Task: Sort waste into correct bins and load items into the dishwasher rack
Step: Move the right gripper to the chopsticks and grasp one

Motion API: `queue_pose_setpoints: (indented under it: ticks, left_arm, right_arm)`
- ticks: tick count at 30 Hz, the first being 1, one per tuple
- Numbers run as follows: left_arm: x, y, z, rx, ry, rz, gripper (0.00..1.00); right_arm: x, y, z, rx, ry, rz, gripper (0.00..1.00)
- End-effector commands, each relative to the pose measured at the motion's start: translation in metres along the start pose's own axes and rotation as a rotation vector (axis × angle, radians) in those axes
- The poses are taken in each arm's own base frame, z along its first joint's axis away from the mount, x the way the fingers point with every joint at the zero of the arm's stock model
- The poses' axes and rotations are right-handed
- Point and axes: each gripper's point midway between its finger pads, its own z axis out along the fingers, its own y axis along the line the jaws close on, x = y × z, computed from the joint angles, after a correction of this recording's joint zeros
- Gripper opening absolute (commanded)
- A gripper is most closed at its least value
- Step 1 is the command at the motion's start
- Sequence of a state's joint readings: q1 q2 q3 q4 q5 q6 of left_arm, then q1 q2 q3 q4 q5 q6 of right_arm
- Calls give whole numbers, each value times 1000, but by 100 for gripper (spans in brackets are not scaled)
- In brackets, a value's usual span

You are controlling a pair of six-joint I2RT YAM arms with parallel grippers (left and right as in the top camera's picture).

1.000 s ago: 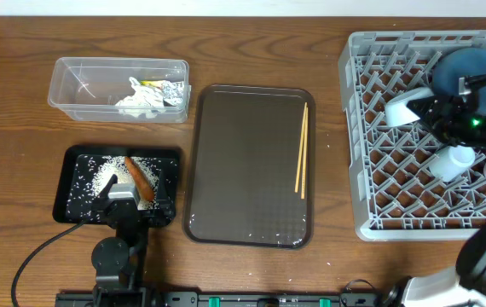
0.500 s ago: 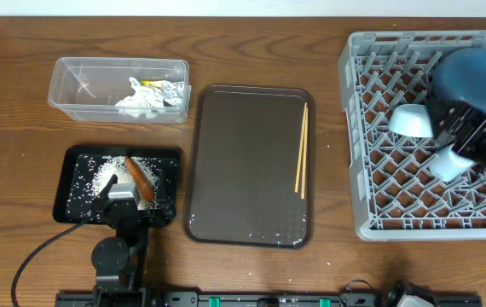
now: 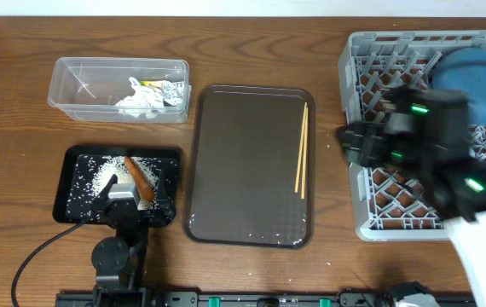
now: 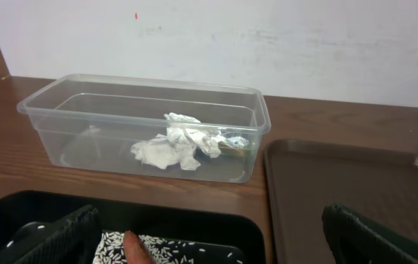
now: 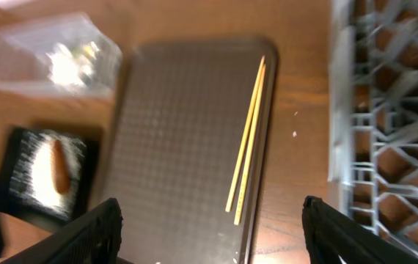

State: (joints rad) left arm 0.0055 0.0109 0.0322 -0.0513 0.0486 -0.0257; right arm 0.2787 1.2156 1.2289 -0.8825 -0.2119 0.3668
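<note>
The clear tub (image 3: 81,85) holds the crumpled tissue (image 3: 137,100) and wrapper (image 3: 168,92); both show in the left wrist view, tissue (image 4: 172,143) and wrapper (image 4: 235,143). The black tray (image 3: 79,162) holds rice (image 3: 98,179) and the carrot (image 3: 136,177). My left gripper (image 3: 129,203) is open and empty over its front edge. The chopsticks (image 3: 301,149) lie on the brown tray's right side. The grey rack (image 3: 371,60) holds the dark-blue plate (image 3: 482,72). My right gripper (image 3: 355,141) is open and empty above the rack's left edge, with the chopsticks (image 5: 247,139) ahead of it. The bowl and cup are hidden by the right arm.
The large brown serving tray (image 3: 243,162) lies between the bins and the rack and also shows in the right wrist view (image 5: 172,132). The left arm's cable (image 3: 38,251) trails at the front left. The right arm covers much of the rack.
The right arm has swung left from the rack's right part to its left edge, covering the bowl and cup. The left arm has not moved.
</note>
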Motion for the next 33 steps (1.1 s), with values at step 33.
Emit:
queue_pose_setpoints:
  ticks: [33]
  left_arm:
    - [15,5,2,-19,36,-1,98]
  right_arm:
    - [91,-23,217,337,304,73,68]
